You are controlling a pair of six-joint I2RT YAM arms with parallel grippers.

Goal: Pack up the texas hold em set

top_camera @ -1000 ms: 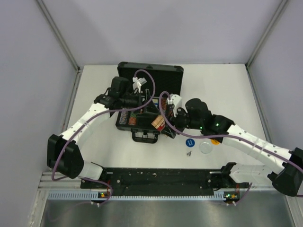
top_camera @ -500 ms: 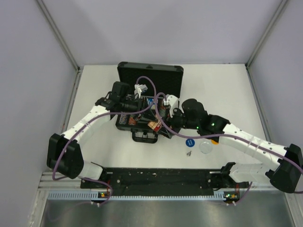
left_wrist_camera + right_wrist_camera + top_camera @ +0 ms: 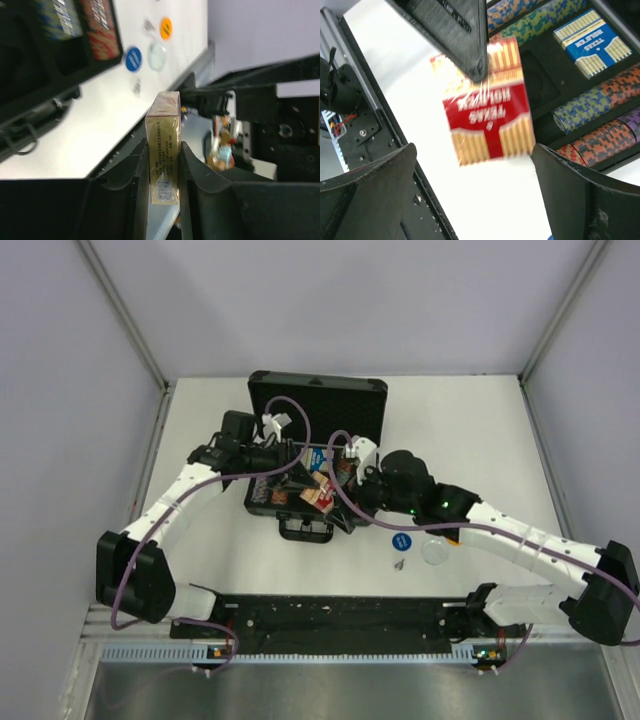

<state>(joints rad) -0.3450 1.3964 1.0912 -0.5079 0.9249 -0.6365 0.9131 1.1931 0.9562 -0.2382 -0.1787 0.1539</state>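
Since a sec ago the red card box (image 3: pixel 487 117) is changing hands: it was in the R jaws, and now the L jaws are pinching it while the R jaws are standing spread wide. The L wrist is also sitting further left over the case.

L arm (image 3: pixel 185 490) is reaching in from the near-left across the black case (image 3: pixel 318 398). The case is lying open mid-tabletop (image 3: pixel 200 440), lid at the far side, handle (image 3: pixel 305 531) facing the arms. L jaws are clamping the red box by its two broad faces, fingers (image 3: pixel 196 172) either side, w/ the box end sticking out past the tips. The box is hanging in the air. In the top view it's overlapping the front-right part of the case base. Its printed face is showing to the R wrist cam, slightly blurred.

Inside the case, multicoloured chip rows (image 3: pixel 592 107) are lying in their channels, and the blue card box (image 3: pixel 592 42) is sitting flat in its own slot.

R arm (image 3: pixel 520 540) is stretching in from the near-right. R jaws are flanking the red box w/ gaps both sides, touching nothing.

Right of the case, on the tabletop, outside the case:
- blue round button (image 3: pixel 401 540)
- clear round button (image 3: pixel 435 551)
- orange button (image 3: pixel 455 537), sitting right at the R arm's edge
- small triangular piece (image 3: pixel 399 564), just nearer than the blue; colour too small to tell
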